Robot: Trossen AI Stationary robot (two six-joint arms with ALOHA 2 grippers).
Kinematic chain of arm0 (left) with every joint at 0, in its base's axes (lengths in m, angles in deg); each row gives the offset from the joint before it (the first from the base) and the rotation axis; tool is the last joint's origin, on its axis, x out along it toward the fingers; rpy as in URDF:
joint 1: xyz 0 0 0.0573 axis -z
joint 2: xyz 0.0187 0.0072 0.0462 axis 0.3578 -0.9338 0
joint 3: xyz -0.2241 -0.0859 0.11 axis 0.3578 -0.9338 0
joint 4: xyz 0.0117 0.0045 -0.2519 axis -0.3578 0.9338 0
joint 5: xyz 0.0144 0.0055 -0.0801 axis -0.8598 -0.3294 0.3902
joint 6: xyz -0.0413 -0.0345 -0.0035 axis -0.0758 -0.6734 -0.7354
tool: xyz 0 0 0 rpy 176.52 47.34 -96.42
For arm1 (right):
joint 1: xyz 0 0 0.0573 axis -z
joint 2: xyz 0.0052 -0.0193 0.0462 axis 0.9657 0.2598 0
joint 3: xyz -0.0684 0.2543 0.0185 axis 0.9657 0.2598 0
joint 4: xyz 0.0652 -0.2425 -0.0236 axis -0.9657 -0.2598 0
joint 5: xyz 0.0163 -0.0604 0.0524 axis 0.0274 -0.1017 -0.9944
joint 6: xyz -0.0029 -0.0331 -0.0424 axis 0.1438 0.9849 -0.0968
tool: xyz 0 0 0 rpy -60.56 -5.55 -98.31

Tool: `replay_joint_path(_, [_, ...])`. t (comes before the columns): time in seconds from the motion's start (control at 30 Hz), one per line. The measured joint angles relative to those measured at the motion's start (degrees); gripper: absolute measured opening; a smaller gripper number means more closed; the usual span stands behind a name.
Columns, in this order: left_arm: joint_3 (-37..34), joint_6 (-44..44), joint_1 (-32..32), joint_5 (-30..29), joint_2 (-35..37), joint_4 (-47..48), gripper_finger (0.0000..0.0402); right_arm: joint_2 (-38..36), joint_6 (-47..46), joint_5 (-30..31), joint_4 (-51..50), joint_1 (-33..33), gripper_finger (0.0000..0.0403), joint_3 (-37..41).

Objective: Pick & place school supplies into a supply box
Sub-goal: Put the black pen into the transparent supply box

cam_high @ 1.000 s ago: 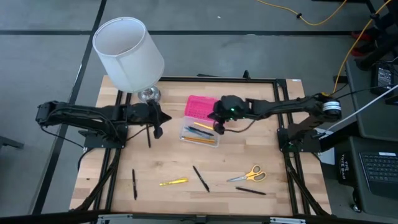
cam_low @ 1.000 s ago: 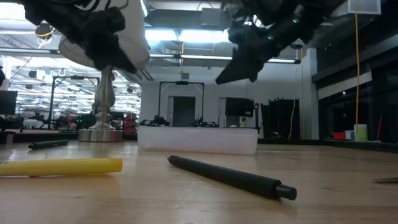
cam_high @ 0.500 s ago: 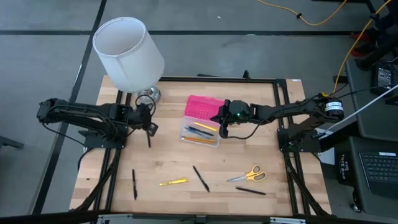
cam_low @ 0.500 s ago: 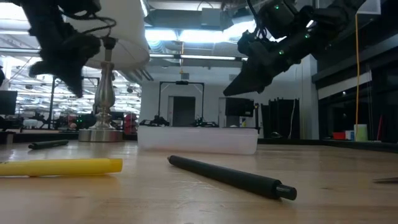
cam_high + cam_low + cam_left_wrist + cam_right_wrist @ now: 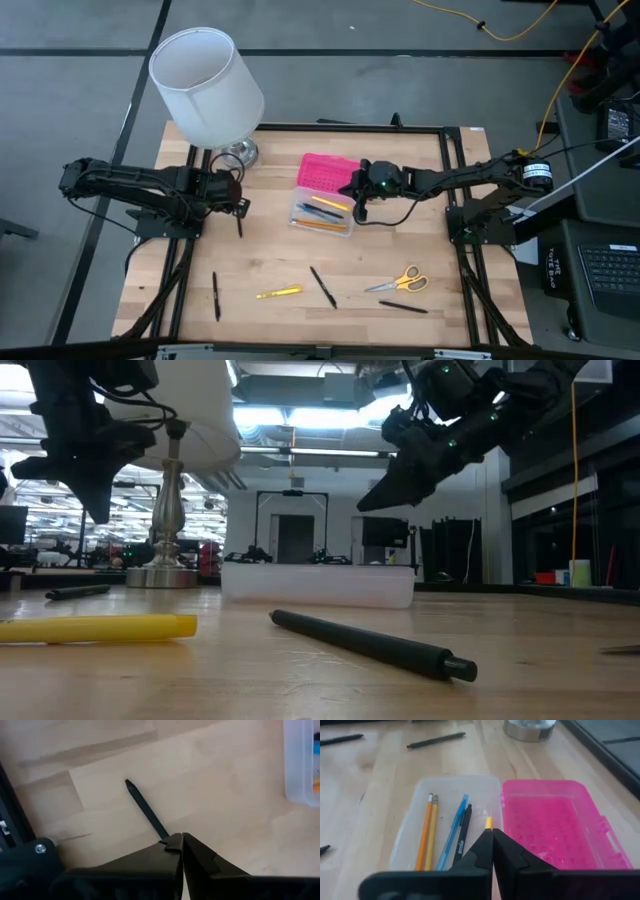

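Supply box (image 5: 470,815) holds five pens; both grippers (image 5: 181,837) (image 5: 492,834) pinched shut, empty.

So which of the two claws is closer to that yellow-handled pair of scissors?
Right. The right gripper hangs by the open box, up-table from the scissors; the left gripper is across the table.

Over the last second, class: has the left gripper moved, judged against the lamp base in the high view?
Yes. The left gripper has pulled back leftward, from right of the lamp base to directly below it.

Wooden table (image 5: 270,260): pens (image 5: 323,287), scissors (image 5: 398,281), box (image 5: 322,199)
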Motion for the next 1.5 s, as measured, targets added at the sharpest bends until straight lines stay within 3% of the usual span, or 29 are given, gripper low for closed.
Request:
replay_joint_path(0.23, [0.0,-3.1,0.0,-1.5,0.0,1.3,0.0017,0.0,1.4,0.0,2.0,0.0,0.0018,0.0])
replay_joint_path(0.73, [-3.9,-11.8,0.0,-1.6,-2.5,-1.6,0.0118,0.0,1.5,0.0,2.0,0.0,0.0028,0.0])
replay_joint_path(1.1, [-7.5,-13.2,0.0,-1.1,-9.8,-11.3,0.0125,0.0,2.7,0.0,1.9,0.0,0.0028,0.0])
replay_joint_path(1.5, [-7.6,-15.7,0.0,1.7,-18.8,-12.3,0.0125,0.0,2.8,0.0,1.8,0.0,0.0028,0.0])
